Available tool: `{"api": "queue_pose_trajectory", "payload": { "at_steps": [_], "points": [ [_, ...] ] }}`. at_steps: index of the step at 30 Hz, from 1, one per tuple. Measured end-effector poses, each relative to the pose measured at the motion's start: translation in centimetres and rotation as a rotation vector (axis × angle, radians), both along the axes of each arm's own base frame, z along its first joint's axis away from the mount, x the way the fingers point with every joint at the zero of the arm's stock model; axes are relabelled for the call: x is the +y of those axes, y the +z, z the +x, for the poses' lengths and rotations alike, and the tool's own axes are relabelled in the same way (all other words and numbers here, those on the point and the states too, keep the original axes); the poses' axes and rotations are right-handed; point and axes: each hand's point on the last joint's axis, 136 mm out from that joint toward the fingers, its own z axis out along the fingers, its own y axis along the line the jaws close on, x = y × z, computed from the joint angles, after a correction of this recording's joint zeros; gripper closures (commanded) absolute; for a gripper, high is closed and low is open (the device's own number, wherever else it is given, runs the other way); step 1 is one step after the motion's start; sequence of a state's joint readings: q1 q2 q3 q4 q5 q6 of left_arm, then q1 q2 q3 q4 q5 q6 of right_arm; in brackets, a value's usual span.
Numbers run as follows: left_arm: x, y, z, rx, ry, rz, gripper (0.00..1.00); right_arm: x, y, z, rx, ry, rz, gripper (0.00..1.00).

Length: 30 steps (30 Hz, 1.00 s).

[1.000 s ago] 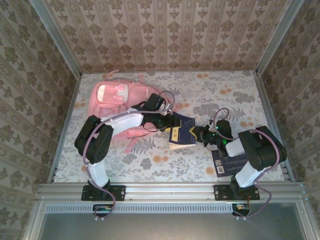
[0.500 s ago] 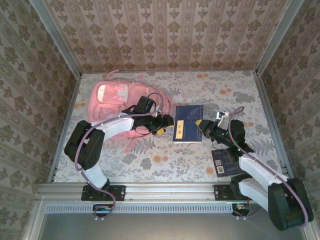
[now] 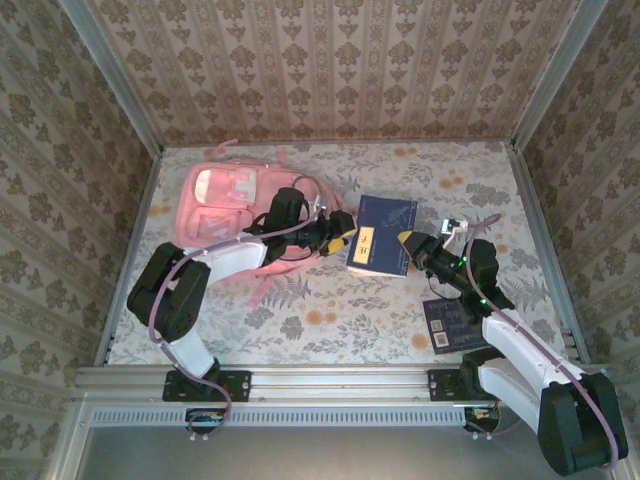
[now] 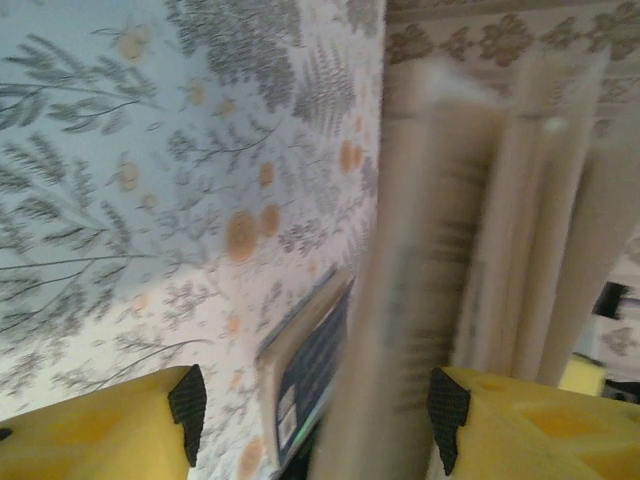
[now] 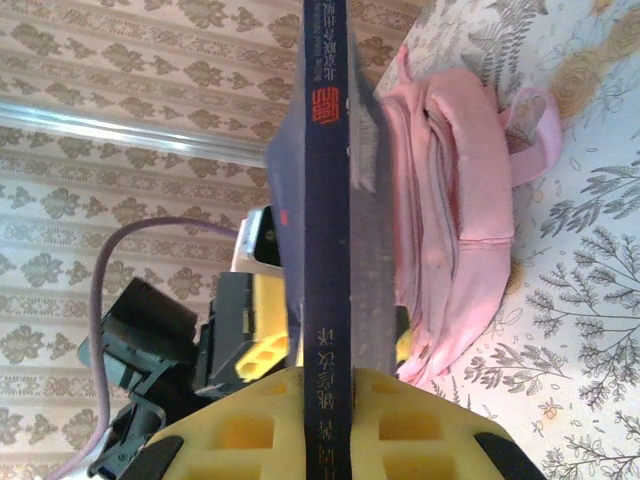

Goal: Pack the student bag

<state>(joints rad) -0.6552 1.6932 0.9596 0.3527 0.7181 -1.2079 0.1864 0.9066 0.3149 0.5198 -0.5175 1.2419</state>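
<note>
The student bag [image 3: 232, 200], a pink backpack, lies at the back left of the table; it also shows in the right wrist view [image 5: 455, 190]. A dark blue book [image 3: 385, 235] hangs above the table, right of the bag. My right gripper [image 3: 408, 245] is shut on its right edge, the spine [image 5: 325, 180] running between the yellow jaws [image 5: 325, 400]. My left gripper [image 3: 340, 238] reaches over the bag to the book's left edge. Its jaws [image 4: 315, 420] stand open, with the blurred page edges [image 4: 430, 250] between them.
A second dark book [image 3: 455, 325] lies flat near the front right, beside the right arm; it also appears low in the left wrist view [image 4: 305, 375]. Patterned walls close the table in at the back and both sides.
The book has risen toward the back right in my right gripper, which stayed shut on it. My left gripper drew back from the book, then returned to its left edge with jaws open.
</note>
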Motion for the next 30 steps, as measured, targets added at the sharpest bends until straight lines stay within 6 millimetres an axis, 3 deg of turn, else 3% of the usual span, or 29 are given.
{"api": "queue_pose_trajectory", "payload": {
  "at_steps": [5, 8, 10, 16, 23, 30],
  "points": [
    [-1.8, 3.3, -0.5, -0.063, -0.028, -0.125, 0.52, 0.0, -1.0, 0.0, 0.05, -0.003, 0.001, 1.0],
    [-2.6, 4.6, -1.1, -0.094, -0.051, -0.169, 0.53, 0.1, -1.2, -0.1, 0.06, 0.002, 0.003, 1.0],
    [-2.8, 5.0, -1.3, -0.102, -0.058, -0.184, 0.52, 0.2, -1.2, -0.2, 0.063, 0.003, 0.005, 1.0],
    [-2.8, 5.0, -1.4, -0.099, -0.056, -0.196, 0.33, 0.2, -1.1, -0.1, 0.067, 0.004, 0.005, 1.0],
    [-0.2, 3.1, -0.8, -0.057, 0.023, -0.193, 0.31, 0.3, -0.8, -0.2, 0.059, 0.005, 0.008, 1.0],
    [1.1, 4.2, -1.0, -0.081, 0.055, -0.215, 0.26, 0.2, -0.3, -0.4, 0.045, 0.005, 0.01, 1.0]
  ]
}}
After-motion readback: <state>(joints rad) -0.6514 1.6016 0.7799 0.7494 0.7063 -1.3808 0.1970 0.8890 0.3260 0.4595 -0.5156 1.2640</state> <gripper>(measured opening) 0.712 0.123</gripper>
